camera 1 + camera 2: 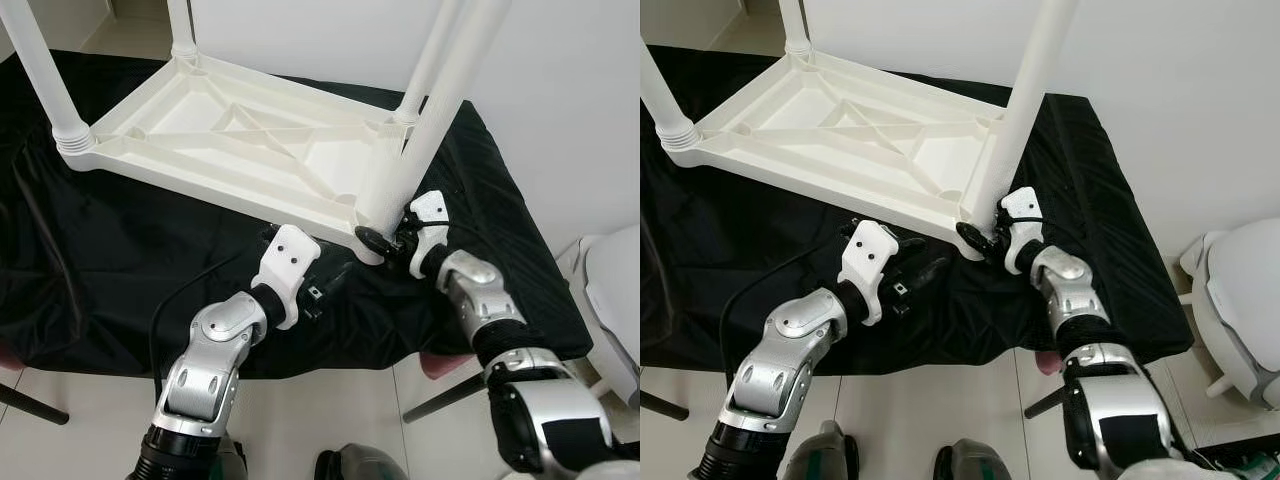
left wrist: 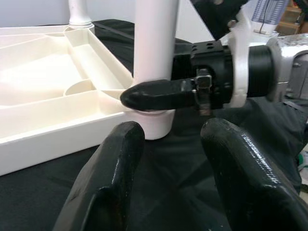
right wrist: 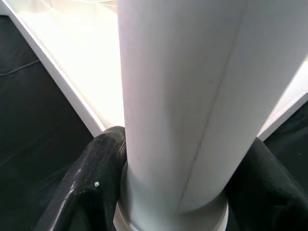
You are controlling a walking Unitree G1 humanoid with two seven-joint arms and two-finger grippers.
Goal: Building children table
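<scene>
**A:** What takes up most of the space?

**B:** A black cloth [image 1: 90, 260] spread over a raised surface, with pale floor tiles [image 1: 300, 420] in front and a white wall [image 1: 560, 90] behind. On the cloth lies the white plastic tabletop [image 1: 230, 130], upside down — its ribbed underside faces up.

**A:** And the legs?

**B:** White legs stand up from the corners. One is at the left corner [image 1: 45, 80], two at the far corners, and the near leg [image 1: 430, 130] sits at the corner closest to the robot, leaning a little.

**A:** Where is the right gripper?

**B:** The right gripper [image 1: 985, 240] is at the foot of the near leg, just where it meets the tabletop corner. Its black fingers [image 3: 91, 187] wrap either side of the leg — closed around it.

**A:** The left one?

**B:** The left gripper [image 2: 173, 159] hovers low over the cloth, just beside that same corner, aimed at the leg's base. Its fingers [image 2: 110, 183] stand apart, holding nothing. A black cable [image 1: 190, 290] trails over the cloth near its wrist.
</scene>
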